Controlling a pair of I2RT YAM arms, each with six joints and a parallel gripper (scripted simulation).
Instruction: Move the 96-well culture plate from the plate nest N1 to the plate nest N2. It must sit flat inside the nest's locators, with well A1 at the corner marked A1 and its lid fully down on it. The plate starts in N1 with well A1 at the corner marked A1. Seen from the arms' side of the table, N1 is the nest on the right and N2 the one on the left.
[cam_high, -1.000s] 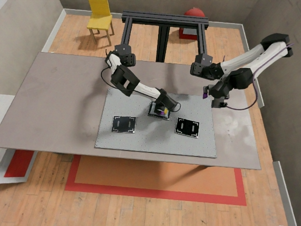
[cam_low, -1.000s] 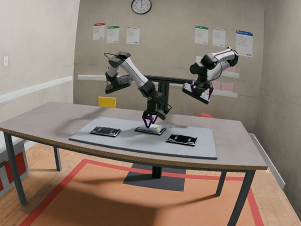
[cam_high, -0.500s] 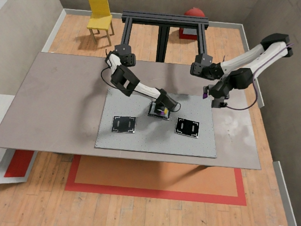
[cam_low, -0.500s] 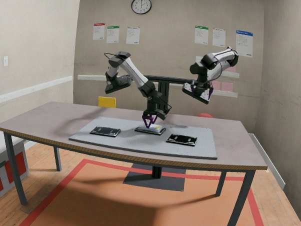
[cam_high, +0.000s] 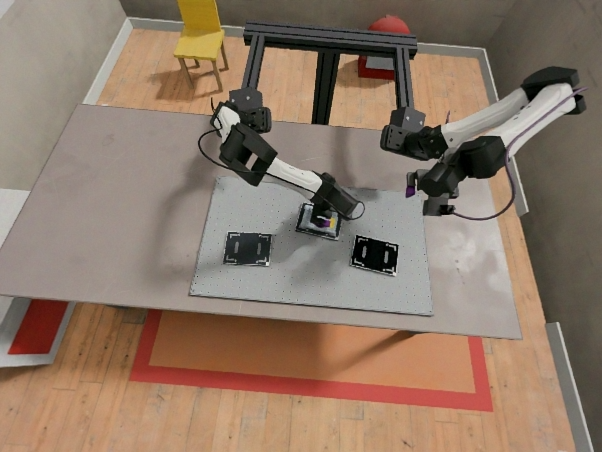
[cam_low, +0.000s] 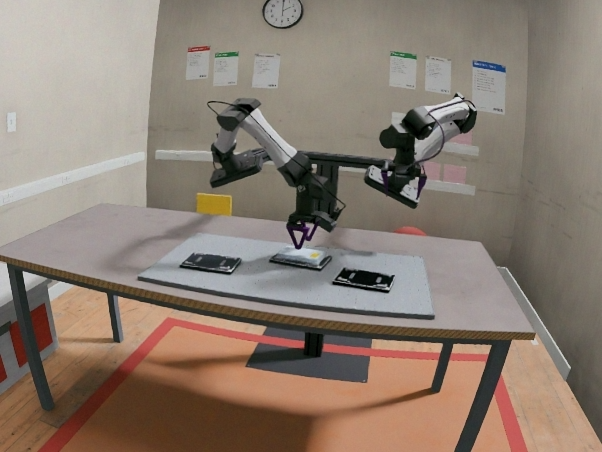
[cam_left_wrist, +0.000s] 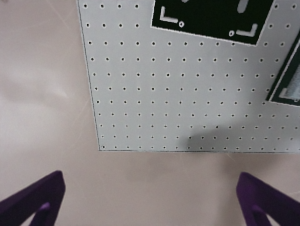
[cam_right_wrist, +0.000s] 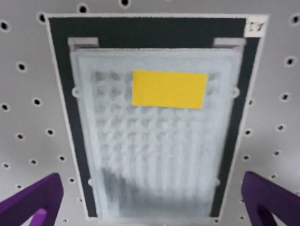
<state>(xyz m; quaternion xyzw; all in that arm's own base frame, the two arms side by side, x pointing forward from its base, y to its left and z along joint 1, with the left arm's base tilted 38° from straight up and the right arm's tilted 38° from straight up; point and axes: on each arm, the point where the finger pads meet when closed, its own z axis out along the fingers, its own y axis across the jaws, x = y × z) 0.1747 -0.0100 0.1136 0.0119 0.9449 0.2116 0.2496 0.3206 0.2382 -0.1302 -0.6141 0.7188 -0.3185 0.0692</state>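
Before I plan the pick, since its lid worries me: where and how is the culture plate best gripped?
Probably from above, low on both long sides of the culture plate, midway along: it lies flat, and the open right gripper above has one finger toward each.

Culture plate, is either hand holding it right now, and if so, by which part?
Neither hand holds it. The right hand is open above the lidded plate; the left hand is open, away from it.
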